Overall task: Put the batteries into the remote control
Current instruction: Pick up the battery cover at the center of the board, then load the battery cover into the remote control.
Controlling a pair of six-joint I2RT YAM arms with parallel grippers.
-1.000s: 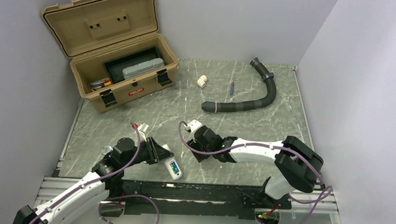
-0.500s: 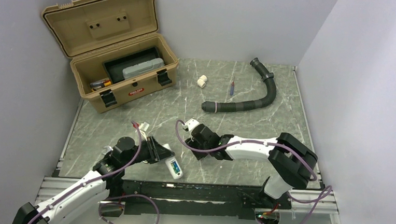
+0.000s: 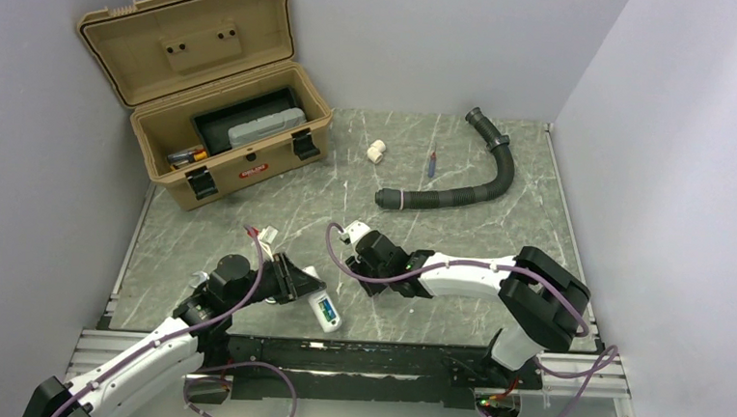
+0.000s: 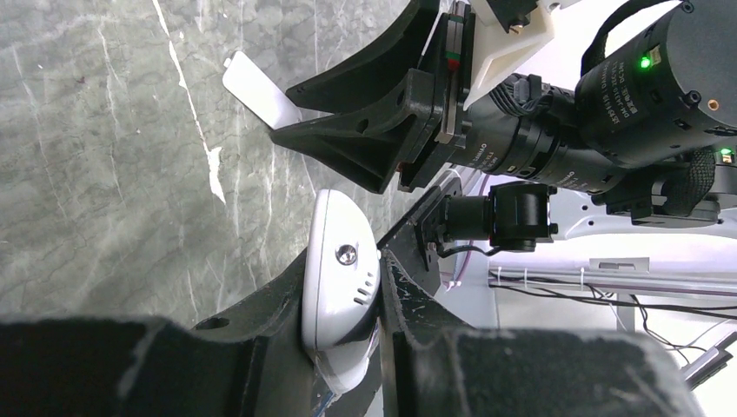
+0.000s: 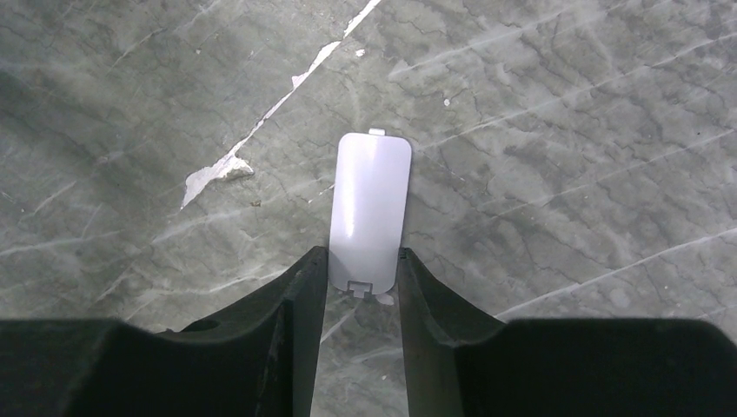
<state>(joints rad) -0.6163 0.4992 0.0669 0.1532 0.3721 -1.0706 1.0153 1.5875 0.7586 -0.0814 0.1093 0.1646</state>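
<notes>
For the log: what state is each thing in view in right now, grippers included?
toolbox: lid open.
remote control: clamped by the left gripper, back uncovered.
batteries: blue and green, apparently seated in the remote control.
cover piece: off the remote control, lying on the table.
left gripper: shut on the remote control.
right gripper: closing on the cover piece.
hose: lying loose, curved.

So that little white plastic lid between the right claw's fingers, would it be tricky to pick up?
Probably light: the battery cover looks thin and flat. Its glossy surface suggests it could slip from the right gripper, which is closing on only one short end. The small end tab looks breakable.
</notes>
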